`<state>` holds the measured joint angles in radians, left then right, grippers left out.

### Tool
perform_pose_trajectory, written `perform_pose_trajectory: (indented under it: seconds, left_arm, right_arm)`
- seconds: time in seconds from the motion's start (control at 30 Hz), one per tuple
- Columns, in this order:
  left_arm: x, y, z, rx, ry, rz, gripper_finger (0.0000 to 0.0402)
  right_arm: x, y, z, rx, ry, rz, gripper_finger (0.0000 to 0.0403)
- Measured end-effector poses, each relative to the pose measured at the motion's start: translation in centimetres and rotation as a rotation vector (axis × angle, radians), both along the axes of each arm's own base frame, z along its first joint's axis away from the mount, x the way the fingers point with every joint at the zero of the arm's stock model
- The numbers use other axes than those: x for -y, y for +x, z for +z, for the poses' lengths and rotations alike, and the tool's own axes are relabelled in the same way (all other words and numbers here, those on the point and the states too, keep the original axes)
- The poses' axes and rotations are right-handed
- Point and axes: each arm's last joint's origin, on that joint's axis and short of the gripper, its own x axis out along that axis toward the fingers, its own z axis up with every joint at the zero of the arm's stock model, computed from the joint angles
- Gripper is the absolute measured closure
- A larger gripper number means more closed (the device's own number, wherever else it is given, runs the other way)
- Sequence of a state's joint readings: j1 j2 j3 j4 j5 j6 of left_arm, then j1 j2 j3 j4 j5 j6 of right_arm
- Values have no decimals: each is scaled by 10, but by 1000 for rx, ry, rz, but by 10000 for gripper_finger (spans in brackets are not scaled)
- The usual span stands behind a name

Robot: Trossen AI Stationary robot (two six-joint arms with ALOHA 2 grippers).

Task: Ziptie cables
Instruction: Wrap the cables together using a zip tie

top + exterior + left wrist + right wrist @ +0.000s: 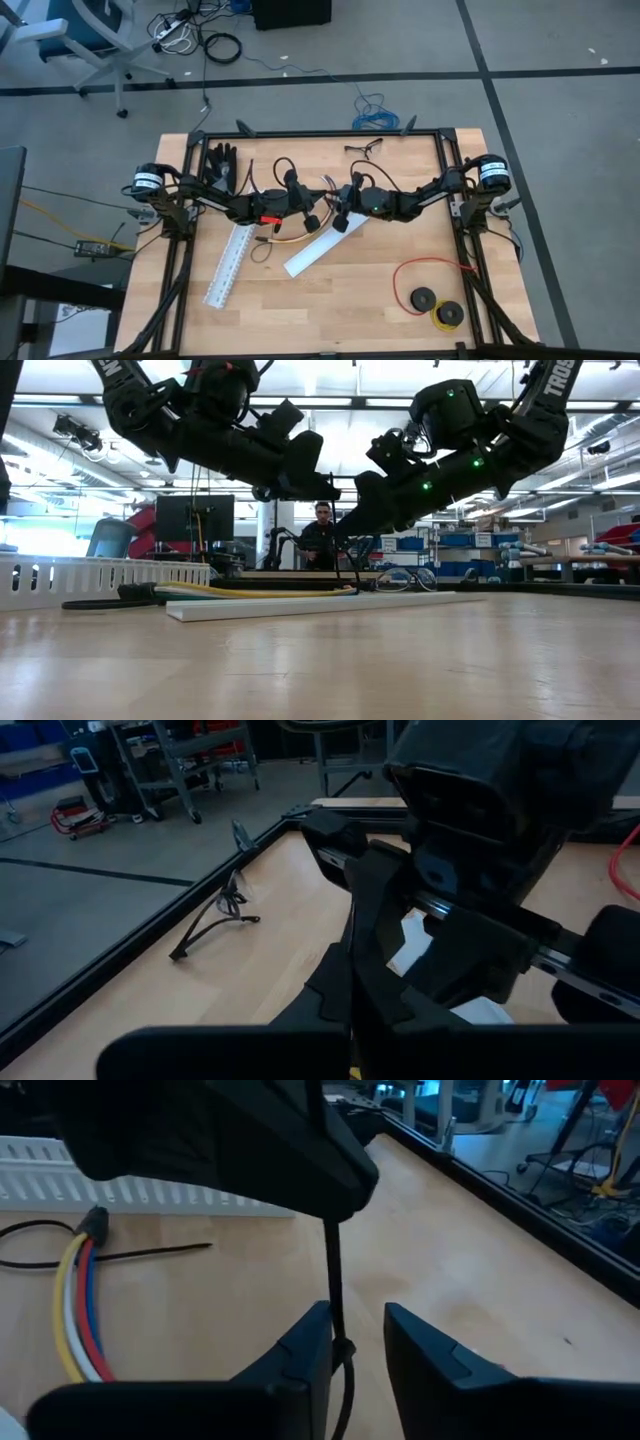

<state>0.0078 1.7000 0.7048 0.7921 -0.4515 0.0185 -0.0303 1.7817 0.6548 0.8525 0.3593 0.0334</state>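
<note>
From above, you had both arms meeting over the middle of the table (400, 330). The cables (285, 238) lay on the wood just in front of the left gripper (312, 212), curling off toward the slotted white channel (228, 265). The right gripper (342, 215) hung just beside the left one, over the upper end of the plain white channel (318, 251). A red wire loop (430, 268) with black spools (424, 298) sat well apart, toward the right front corner.

At table height, you saw the cables (250, 591) lying flat between the slotted channel (90, 578) and the plain one (320, 604). A thin black strand (338, 565) dropped from the joined grippers to the cables. A person (322, 532) sat in the room behind.

Your left wrist camera was mostly filled by the right arm's dark body (480, 870); the left gripper's fingers were closed together, and I could not tell whether they pinched anything. A pair of black-framed glasses lay near the table's black edge rail (120, 975).

Your right wrist camera showed the right gripper (357, 1342) only slightly parted, the thin black strand (333, 1280) running down against its one finger (300, 1345); whether it was gripped I could not tell. The cables (75, 1310), with their dark plug (95, 1222), lay off to the side of it, near the slotted channel (150, 1188).
</note>
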Motion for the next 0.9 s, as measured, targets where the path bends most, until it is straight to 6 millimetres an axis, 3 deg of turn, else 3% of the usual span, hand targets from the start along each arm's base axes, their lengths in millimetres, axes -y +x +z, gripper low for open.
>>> perform_pose_trajectory:
  seconds: [0.37,0.9]
  left_arm:
    - [0,0,1,12,0,0,401]
    - [0,1,5,54,0,0,401]
  right_arm:
    - [0,1,1,11,5,22,375]
    - [10,-2,-5,-39,61,11,381]
